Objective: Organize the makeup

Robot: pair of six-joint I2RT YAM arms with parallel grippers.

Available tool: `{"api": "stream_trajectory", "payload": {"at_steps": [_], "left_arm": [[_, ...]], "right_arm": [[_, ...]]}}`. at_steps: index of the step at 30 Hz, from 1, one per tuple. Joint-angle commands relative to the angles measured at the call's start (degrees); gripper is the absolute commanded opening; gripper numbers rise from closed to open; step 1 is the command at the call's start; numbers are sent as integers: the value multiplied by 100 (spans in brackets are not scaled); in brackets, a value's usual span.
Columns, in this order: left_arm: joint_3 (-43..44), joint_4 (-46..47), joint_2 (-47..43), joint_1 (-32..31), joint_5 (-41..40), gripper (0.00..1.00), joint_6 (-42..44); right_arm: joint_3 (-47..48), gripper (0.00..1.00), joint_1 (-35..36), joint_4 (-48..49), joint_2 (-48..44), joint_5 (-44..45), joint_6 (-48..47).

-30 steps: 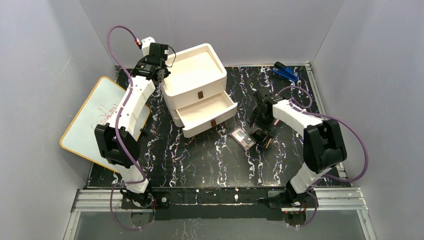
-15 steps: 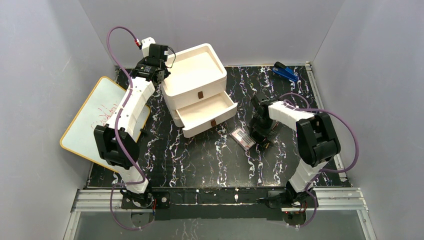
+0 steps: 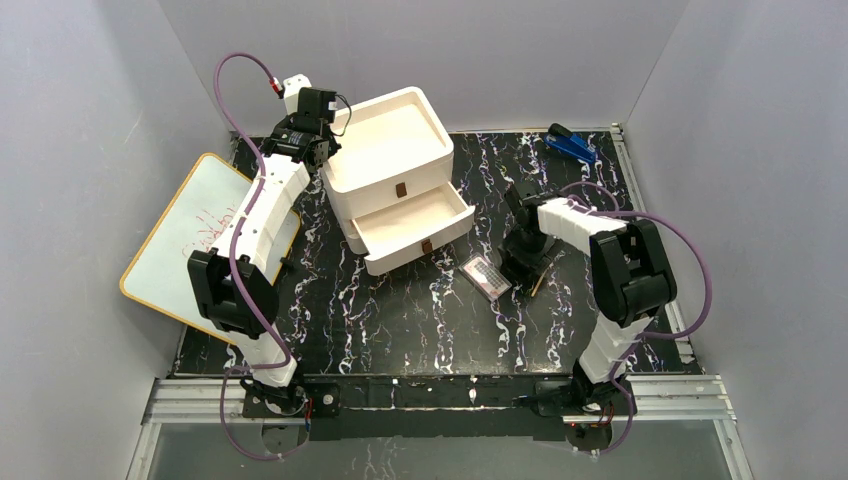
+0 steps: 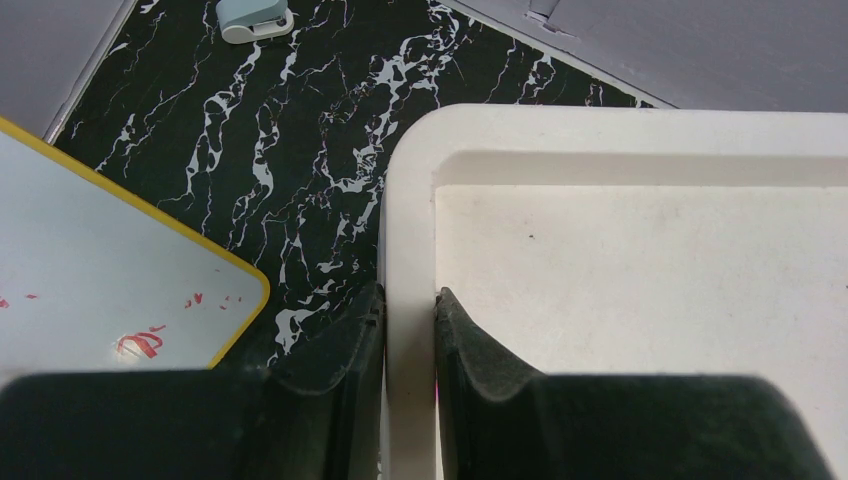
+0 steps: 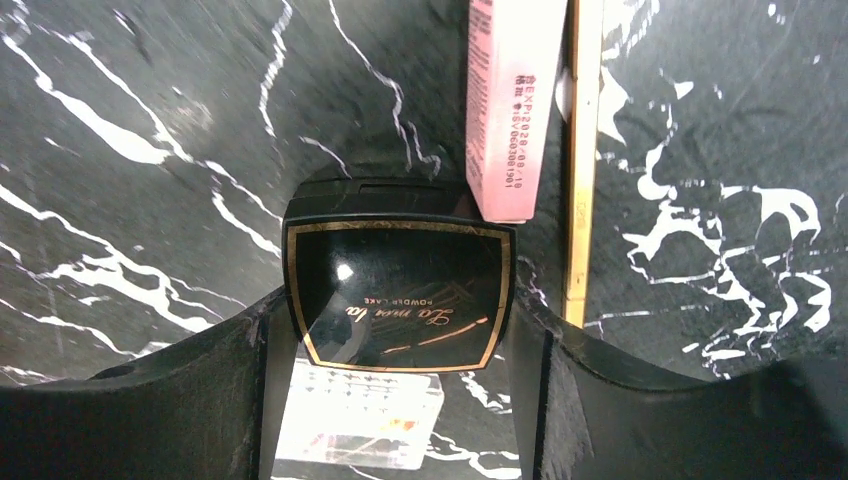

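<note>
- Our left gripper [image 4: 408, 305] pinches the rim of the white plastic drawer organiser [image 4: 410, 190], steadying it.
- Our right gripper [image 5: 398, 312] clamps the glossy square black compact [image 5: 398, 285] toward the table's right edge; we should lift it level.

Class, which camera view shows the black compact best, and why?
The right wrist view: the compact sits centred between the fingers of the right gripper, lid lettering visible. In the top view that gripper covers it. The left wrist view faces the drawer unit, not the compact.

palette [image 5: 360, 420] half hidden under compact [image 5: 400, 290]; stick [image 5: 515, 100] cut off
</note>
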Motion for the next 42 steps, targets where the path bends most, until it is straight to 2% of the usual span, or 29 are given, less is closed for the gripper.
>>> {"api": "stream_trajectory", "payload": {"at_steps": [1,6,11,16,23,31,42], "left_arm": [[-343,-955,318,149,102,0,-25],[-268,-955,393,145,170,0,-62],[-292,-895,477,147,312,0,-104],[-353,-849,486,145,319,0,-112],[-412,-857,366,145,290,0,-109],[-434,-909,266,149,132,0,-47],[-331,-918,287,145,248,0,-79]], "right_arm": [[356,1,-69,108,161,527,-65],[999,1,116,-302,-492,1091,-192],[2166,1,512,-603,-828,1385,-495],[3537,1,1067,-845,-482,1556,-678],[4949,1,1659,-898,489,1249,-690],[5157,1,2268,-903,934,1024,-490],[4876,1,2433,-800,1079,953,-369]]}}
